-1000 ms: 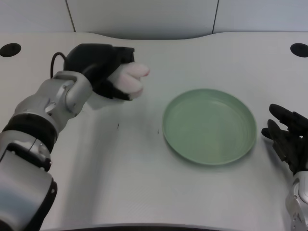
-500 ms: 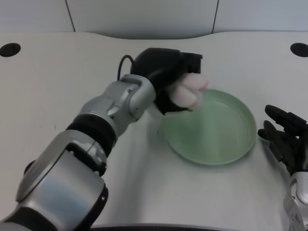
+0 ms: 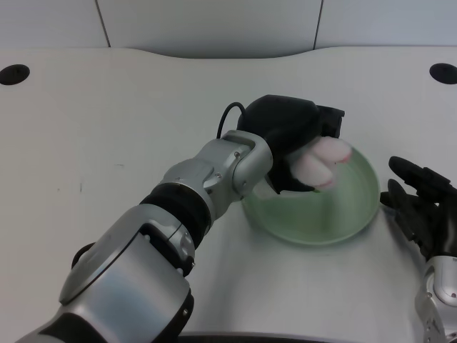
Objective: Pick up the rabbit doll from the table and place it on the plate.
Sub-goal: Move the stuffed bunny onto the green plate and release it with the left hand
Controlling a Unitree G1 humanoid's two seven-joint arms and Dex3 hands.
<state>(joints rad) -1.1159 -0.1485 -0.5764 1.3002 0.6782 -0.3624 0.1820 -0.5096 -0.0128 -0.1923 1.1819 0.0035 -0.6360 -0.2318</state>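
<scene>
The left hand (image 3: 296, 139) is closed around the rabbit doll (image 3: 320, 163), its black fingers wrapped over the top and back of the toy so that only the pale pink and white lower end shows, bulging out below and to the right of the palm. Hand and doll are over the green plate (image 3: 335, 214), above its left and far part; whether the doll touches the plate's surface cannot be told. The plate's bare inside and near rim lie just below and to the right of the hand, on the white bench (image 3: 107, 143). The silver left forearm runs back from the hand toward the lower left of the view, with a thin black cable looping up just behind the wrist. Far beyond the hand, near the bench's back edge, a dark round hole (image 3: 14, 73) sits off to the left and another (image 3: 443, 72) off to the right.
</scene>
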